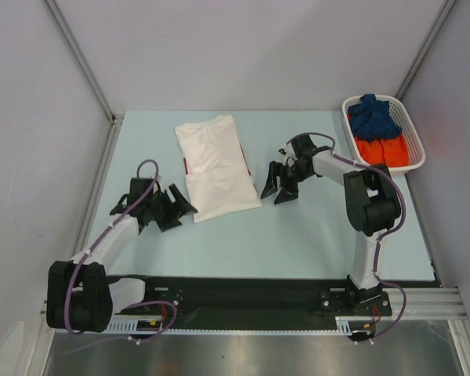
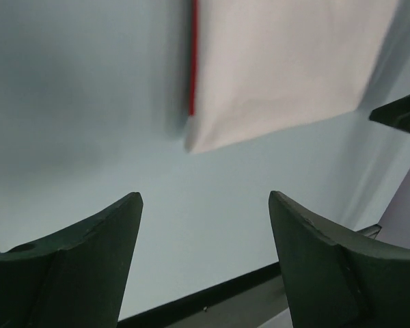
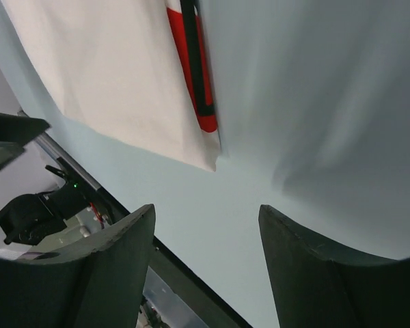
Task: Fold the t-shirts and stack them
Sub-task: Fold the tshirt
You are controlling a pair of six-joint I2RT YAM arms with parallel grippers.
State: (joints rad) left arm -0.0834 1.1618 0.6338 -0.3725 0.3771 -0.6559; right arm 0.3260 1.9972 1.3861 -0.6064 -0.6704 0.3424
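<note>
A white t-shirt (image 1: 217, 166) lies folded into a long strip in the middle of the pale blue table; a red edge shows on its left side. It also shows in the left wrist view (image 2: 280, 68) and in the right wrist view (image 3: 109, 75), there with a red and dark stripe. My left gripper (image 1: 178, 210) is open and empty just left of the shirt's near corner. My right gripper (image 1: 277, 186) is open and empty just right of the shirt. A dark blue shirt (image 1: 374, 117) and an orange shirt (image 1: 382, 150) lie in the basket.
A white lattice basket (image 1: 414, 141) stands at the far right of the table. Grey walls with metal posts enclose the table on three sides. A black rail (image 1: 243, 294) runs along the near edge by the arm bases.
</note>
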